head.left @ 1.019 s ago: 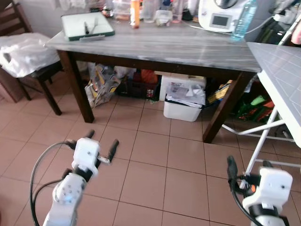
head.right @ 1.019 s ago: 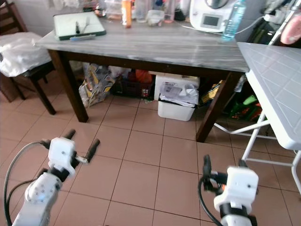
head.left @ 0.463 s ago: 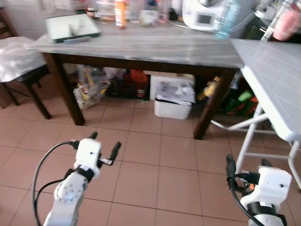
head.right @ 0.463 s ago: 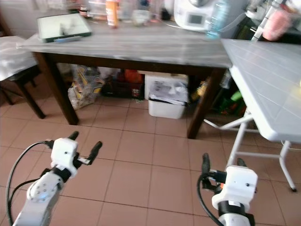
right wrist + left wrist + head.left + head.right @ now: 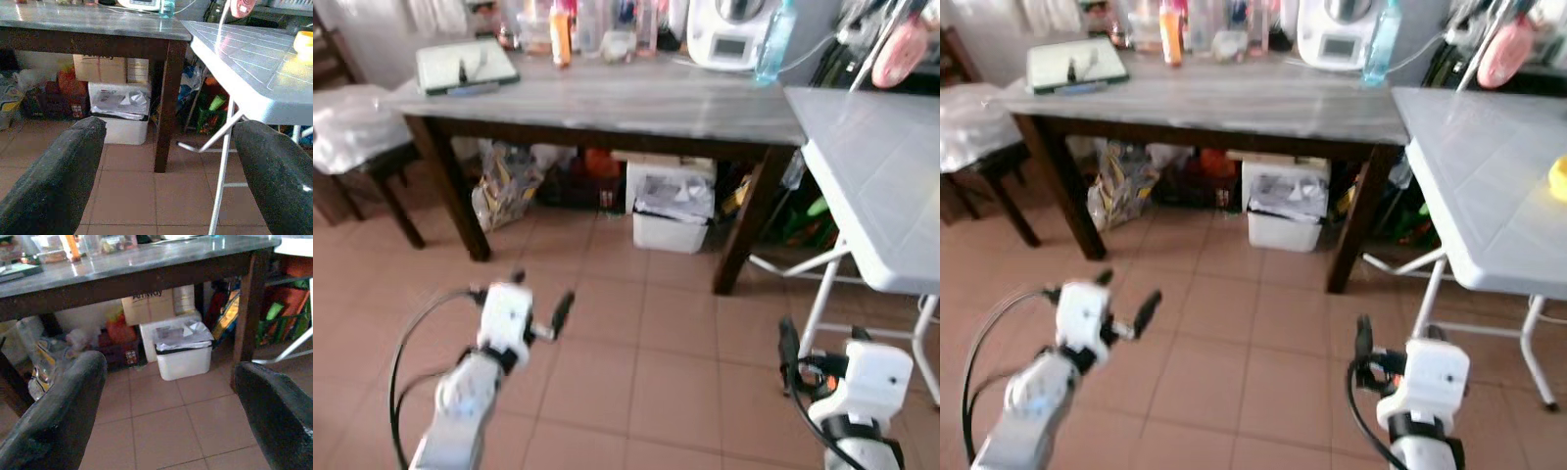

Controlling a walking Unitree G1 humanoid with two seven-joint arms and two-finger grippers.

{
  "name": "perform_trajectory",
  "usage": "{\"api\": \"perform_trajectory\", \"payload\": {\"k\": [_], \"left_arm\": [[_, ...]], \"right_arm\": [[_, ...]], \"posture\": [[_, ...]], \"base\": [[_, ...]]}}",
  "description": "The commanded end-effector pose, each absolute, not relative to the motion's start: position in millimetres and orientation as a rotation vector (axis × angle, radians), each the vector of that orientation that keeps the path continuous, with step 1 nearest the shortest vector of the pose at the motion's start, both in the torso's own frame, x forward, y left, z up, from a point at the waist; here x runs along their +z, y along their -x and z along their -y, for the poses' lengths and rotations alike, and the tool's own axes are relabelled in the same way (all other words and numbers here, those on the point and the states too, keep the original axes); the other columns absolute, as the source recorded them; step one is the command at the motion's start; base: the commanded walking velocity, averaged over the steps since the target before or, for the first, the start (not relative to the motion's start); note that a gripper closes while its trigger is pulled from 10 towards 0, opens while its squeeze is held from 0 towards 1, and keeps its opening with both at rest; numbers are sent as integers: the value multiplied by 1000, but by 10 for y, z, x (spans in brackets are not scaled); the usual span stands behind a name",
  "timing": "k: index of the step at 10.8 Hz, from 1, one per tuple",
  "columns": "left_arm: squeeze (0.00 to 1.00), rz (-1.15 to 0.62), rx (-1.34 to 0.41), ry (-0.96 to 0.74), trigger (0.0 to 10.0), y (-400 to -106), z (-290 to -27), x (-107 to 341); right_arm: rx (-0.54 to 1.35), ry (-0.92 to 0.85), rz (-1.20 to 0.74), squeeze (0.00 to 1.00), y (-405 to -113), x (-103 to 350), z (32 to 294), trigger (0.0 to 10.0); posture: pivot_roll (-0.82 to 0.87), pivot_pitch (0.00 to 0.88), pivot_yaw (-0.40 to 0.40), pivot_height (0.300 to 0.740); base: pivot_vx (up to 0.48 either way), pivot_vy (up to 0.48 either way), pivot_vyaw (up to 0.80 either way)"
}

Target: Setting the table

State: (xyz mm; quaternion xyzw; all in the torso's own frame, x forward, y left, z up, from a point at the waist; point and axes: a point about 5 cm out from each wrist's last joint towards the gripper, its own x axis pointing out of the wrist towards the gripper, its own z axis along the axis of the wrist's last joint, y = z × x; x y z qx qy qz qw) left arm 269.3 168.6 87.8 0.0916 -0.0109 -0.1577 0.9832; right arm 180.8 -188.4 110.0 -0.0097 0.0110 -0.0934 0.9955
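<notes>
**Table setting not yet begun: both tools empty, tableware out of reach**

The robot stands on the tiled floor (image 5: 636, 333) facing a dark wooden table (image 5: 636, 103) that fills the 12 o'clock part of the head views, with a white folding table (image 5: 1474, 186) at about 2 o'clock. Nothing on either surface looks laid out as a place setting.

The left tool (image 5: 540, 311) hangs over the floor at 8 o'clock, its two black fingers spread apart with nothing between them; the left wrist view looks between those fingers at the white bin (image 5: 183, 350) under the wooden table. The right tool (image 5: 171, 161) sits at 5 o'clock, also spread and empty, pointing towards the folding table's leg.

What there is to work with lies well apart from both tools. At the far edge of the wooden table stand bottles, including an orange bottle (image 5: 1170, 20) and a clear water bottle (image 5: 1381, 44), beside a white kitchen appliance (image 5: 1330, 34). A green-rimmed tray (image 5: 1075, 64) rests at its 10 o'clock corner; its contents are too small to identify. A yellow object (image 5: 1558, 178) sits on the folding table at 3 o'clock.

My judgement: no item has been collected or placed, so the whole job remains, starting with an approach to one table.
</notes>
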Motion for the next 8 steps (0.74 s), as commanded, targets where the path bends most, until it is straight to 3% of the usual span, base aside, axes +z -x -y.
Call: {"api": "perform_trajectory", "payload": {"k": [1, 3, 6, 8], "left_arm": [[0, 3, -296, -193, 10000, -2687, -1721, 871], [0, 11, -289, -186, 10000, -2744, -1667, 904], [0, 14, -293, -185, 10000, -2782, -1633, 913], [0, 5, -295, -181, 10000, -2791, -1627, 900]], "right_arm": [[-188, 20, -11, 0, -1816, 1140, 1879, 10000], [-177, 43, 20, 0, -1859, 1209, 1861, 10000], [-176, 38, 24, 0, -1853, 1213, 1845, 10000], [-178, 37, 21, 0, -1850, 1210, 1844, 10000]], "posture": [[103, 107, -33, 740], [104, 108, -29, 740], [97, 111, -26, 740], [88, 114, -24, 740]], "base": [[0, -394, 0], [0, -353, 0], [0, 0, 154], [0, -384, 241]]}}
